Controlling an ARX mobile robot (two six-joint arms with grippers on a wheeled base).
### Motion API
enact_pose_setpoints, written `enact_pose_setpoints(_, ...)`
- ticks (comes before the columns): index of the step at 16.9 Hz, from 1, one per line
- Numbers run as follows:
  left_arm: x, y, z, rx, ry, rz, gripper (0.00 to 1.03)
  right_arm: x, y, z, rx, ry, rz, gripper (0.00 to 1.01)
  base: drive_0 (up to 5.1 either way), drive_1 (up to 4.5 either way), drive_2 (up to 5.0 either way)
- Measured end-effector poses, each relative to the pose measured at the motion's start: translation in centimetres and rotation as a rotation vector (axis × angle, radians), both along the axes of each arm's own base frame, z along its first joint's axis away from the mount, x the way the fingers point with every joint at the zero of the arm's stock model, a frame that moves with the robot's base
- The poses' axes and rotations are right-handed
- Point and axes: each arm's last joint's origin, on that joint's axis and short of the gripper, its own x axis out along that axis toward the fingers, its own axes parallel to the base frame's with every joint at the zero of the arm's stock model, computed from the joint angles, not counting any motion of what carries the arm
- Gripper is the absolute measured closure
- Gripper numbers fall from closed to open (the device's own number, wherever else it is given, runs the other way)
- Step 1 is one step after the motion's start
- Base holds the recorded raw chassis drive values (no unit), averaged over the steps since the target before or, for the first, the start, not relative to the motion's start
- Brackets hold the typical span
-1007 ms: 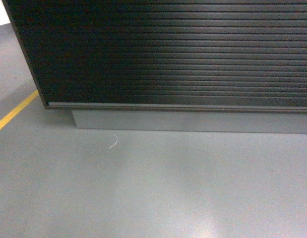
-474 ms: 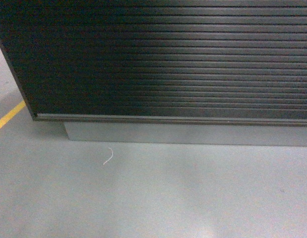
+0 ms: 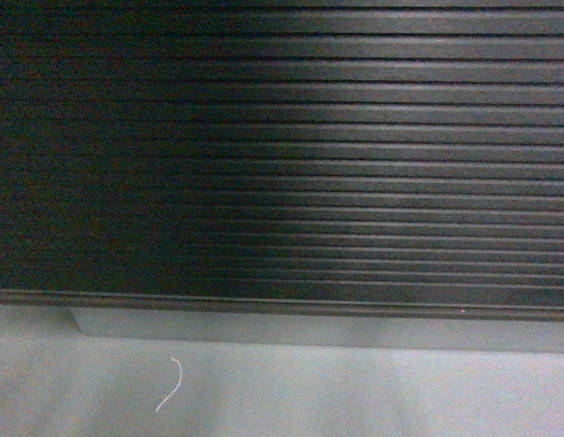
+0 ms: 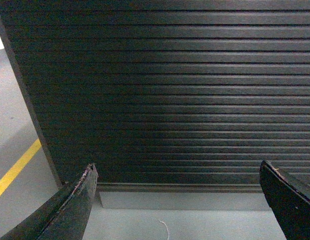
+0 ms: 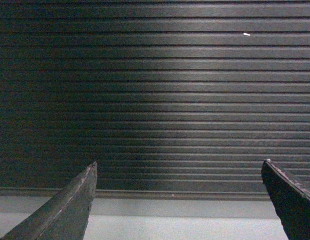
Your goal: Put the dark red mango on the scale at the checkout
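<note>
The checkout (image 3: 291, 155) fills the head view as a black, horizontally ribbed front over a grey plinth (image 3: 309, 330). Its ribbed front (image 4: 165, 90) also fills the left wrist view, where its left corner edge shows, and the right wrist view shows the same ribbed front (image 5: 160, 95). My left gripper (image 4: 178, 172) is open, its dark fingers wide apart with nothing between them. In the same way, my right gripper (image 5: 179, 170) is open and holds nothing. Both face the counter front, well above the floor. The dark red mango and the scale are out of view.
Grey floor (image 3: 354, 391) runs in front of the plinth. A small white thread (image 3: 169, 387) lies on it; the left wrist view also catches this thread (image 4: 166, 229). A yellow floor line (image 4: 14, 170) runs left of the counter's corner.
The counter front has grown larger and slid down and left in the head view; its left corner and the yellow line have left that view. I am closer to the checkout.
</note>
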Motion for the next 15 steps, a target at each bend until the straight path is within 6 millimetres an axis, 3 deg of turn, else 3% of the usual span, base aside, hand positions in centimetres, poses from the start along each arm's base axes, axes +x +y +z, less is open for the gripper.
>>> enact_pose_setpoints(5,0.0,-0.01,-0.03,0.001,0.003,-0.003,0.05,0.0,0.0,-0.02,0.0,0.002,0.001,0.03,0.0,4.05,-4.1)
enact_pose_setpoints(15,0.0,0.0,-0.02,0.0,0.002,-0.001,0.05,0.0,0.0,0.0,0.0,0.0,0.0,0.03,0.0,0.0,0.0)
